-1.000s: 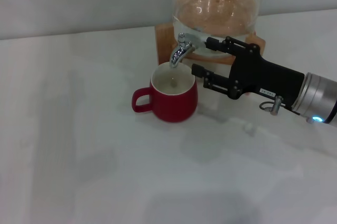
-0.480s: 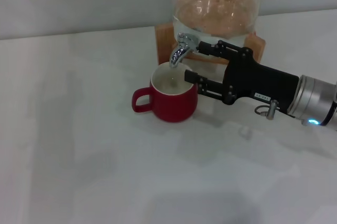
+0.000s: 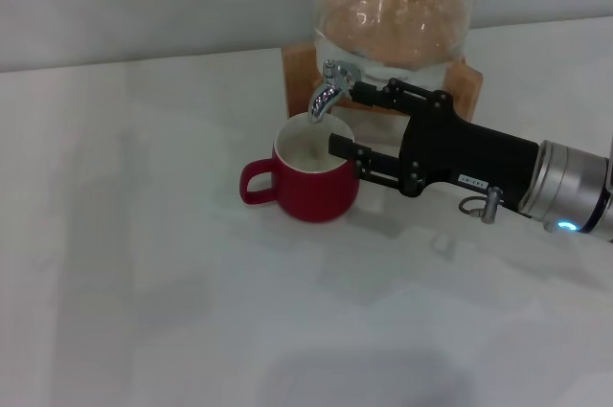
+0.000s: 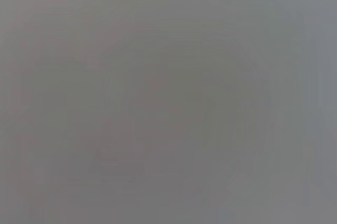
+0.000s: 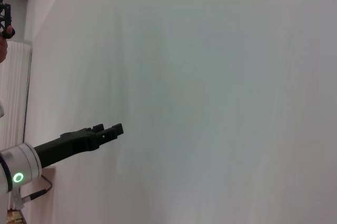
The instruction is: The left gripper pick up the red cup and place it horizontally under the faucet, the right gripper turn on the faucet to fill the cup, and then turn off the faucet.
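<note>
Status of the task at this moment.

**Cup placement: done.** The red cup point(image 3: 311, 180) stands upright on the white table point(image 3: 144, 282), with its mouth directly under the spout of the faucet point(image 3: 327, 91) and its loop handle pointing to my left. Nothing is holding it. My left gripper point(image 5: 108, 130) does not appear in the head view. It shows only far off in the right wrist view, stretched out well away from the work, so I rate it as parked.

**Faucet operation: in hand.** My right gripper point(image 3: 356, 122) has reached in from my right, and its two flat fingers are spread apart with nothing grasped between them. The upper finger lies just beside the faucet's body, at the foot of the glass jar point(image 3: 393, 14) on its wooden stand point(image 3: 295, 67). The lower finger sits above the right rim of the cup. I cannot tell whether the upper finger is already touching the lever.

**Filling: unconfirmed.** From the head view I can make out no stream from the spout, and the pale inside of the cup gives no clear water level. It may be dry or only slightly filled.

**Outstanding:** I judge that opening the tap, filling the cup and closing the tap all remain to be done, or at best have only just begun.
</note>
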Action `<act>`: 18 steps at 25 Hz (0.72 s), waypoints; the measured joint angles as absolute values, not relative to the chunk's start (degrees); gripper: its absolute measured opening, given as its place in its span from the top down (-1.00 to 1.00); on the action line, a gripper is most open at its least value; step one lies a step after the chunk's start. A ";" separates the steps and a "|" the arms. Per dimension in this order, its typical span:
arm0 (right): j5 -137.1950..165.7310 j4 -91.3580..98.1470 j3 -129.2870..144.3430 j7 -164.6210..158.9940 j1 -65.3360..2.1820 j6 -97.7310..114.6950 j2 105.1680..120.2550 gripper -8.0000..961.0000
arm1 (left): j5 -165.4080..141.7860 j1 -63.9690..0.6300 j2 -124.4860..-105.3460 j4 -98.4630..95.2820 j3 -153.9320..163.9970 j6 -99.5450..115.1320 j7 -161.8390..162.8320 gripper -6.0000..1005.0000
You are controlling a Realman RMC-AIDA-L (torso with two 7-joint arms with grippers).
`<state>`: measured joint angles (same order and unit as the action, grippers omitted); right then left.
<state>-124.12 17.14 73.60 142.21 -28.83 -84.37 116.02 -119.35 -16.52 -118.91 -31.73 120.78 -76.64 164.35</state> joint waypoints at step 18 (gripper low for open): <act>-124.96 19.75 66.39 142.13 -22.57 -89.97 114.83 -0.44 | -119.01 -17.02 -118.91 -29.70 120.55 -76.73 164.48 -0.39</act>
